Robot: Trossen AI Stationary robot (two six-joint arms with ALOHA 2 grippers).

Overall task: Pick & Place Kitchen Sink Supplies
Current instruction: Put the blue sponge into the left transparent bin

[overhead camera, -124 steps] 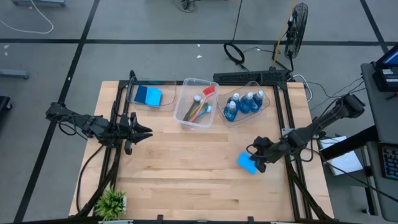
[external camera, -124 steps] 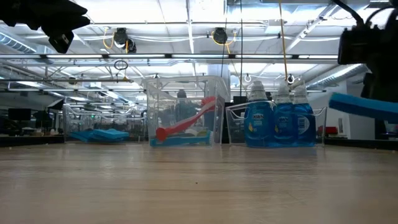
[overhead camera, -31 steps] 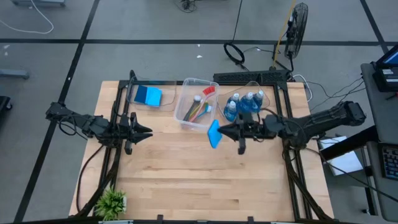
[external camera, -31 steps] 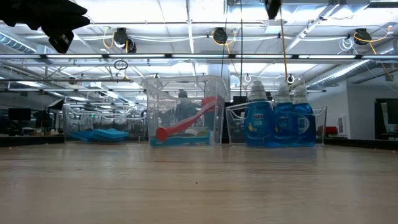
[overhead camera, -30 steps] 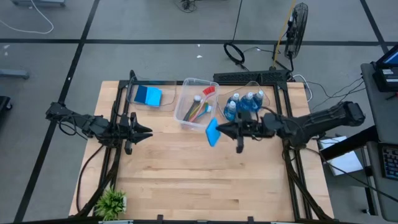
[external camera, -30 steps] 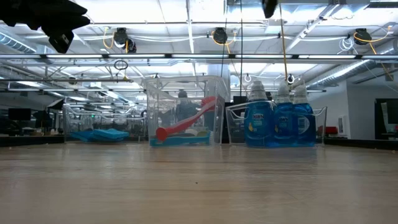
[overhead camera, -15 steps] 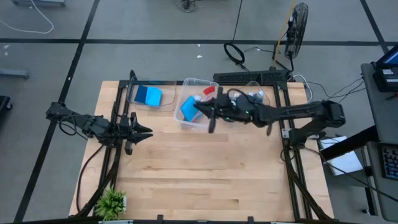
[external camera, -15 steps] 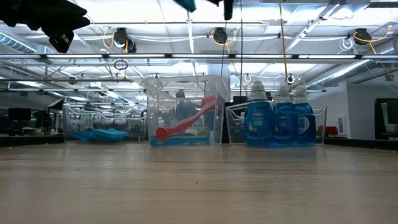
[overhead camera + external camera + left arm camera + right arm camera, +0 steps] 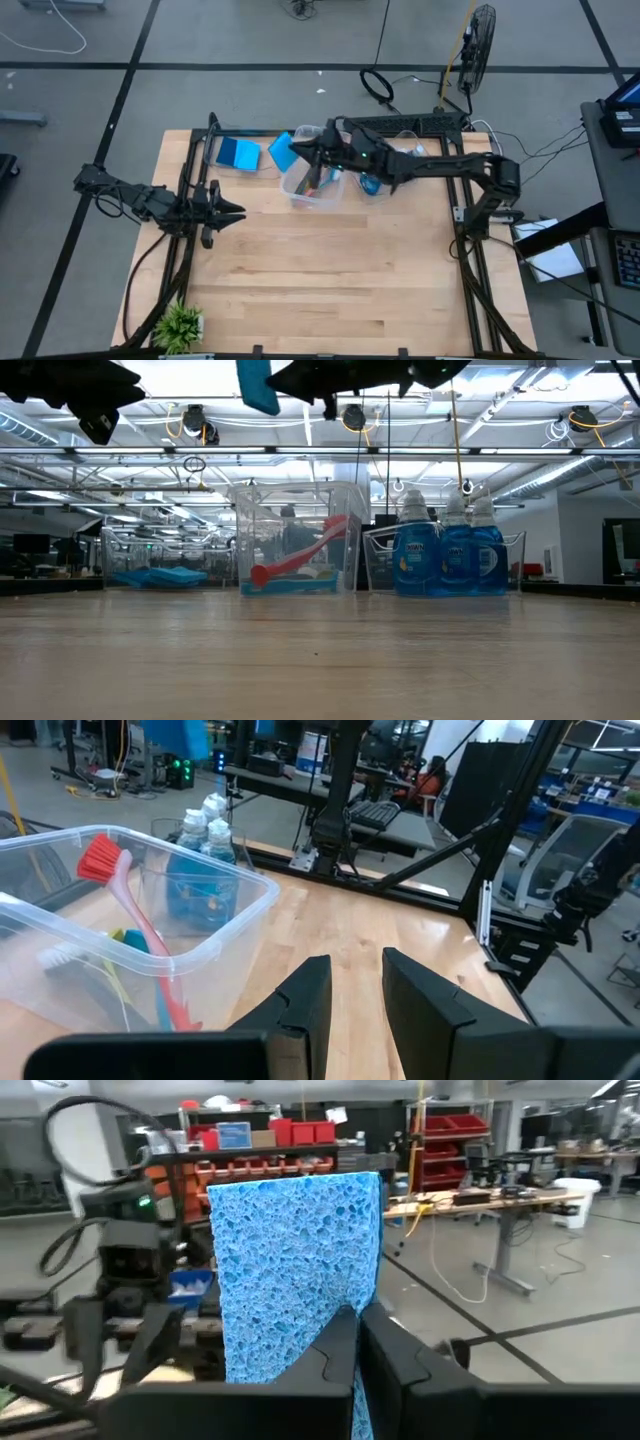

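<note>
The right gripper (image 9: 298,152) is stretched far across the back of the table, high in the air, its fingers pinched tight on the edge of 1 blue sponge (image 9: 281,153) so the sponge stands up flat and clear of everything below. It hangs over the gap between the brush bin (image 9: 316,165) and the sponge bin (image 9: 212,148) at the back left, where other sponges (image 9: 238,153) already lie, so I'd judge that bin is where this 1 is headed; carrying it high looks like a way to clear the bin walls. In the low view the sponge shows near the top, well above the table. The brushes (image 9: 135,920) sit in the middle bin, the red head propped against the wall, and the bottles (image 9: 447,555) stand packed together in the bin to the right. The left gripper (image 9: 228,211) waits well above the left side of the table, fingers slightly apart and holding nothing. A small plant (image 9: 180,326) sits at the front left corner, well out of the way.
</note>
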